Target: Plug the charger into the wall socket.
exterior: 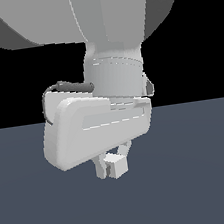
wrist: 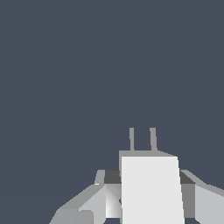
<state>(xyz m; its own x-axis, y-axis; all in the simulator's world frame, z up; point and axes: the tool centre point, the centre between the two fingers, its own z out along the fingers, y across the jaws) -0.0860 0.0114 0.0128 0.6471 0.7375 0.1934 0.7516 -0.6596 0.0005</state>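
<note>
The charger (exterior: 116,166) is a small white cube-like block held between my gripper's (exterior: 113,164) fingers, just above the dark grey floor in the exterior view. In the wrist view the charger (wrist: 151,188) fills the space between the two fingers (wrist: 94,201), and two thin grey prongs (wrist: 142,139) stick out of its far face. The gripper is shut on the charger. The wall socket is out of view in both frames.
The arm's large white hand and wrist (exterior: 98,126) fill the middle of the exterior view. The dark grey floor (exterior: 203,172) spreads around it. The wrist view shows only plain dark grey surface (wrist: 87,65) beyond the prongs.
</note>
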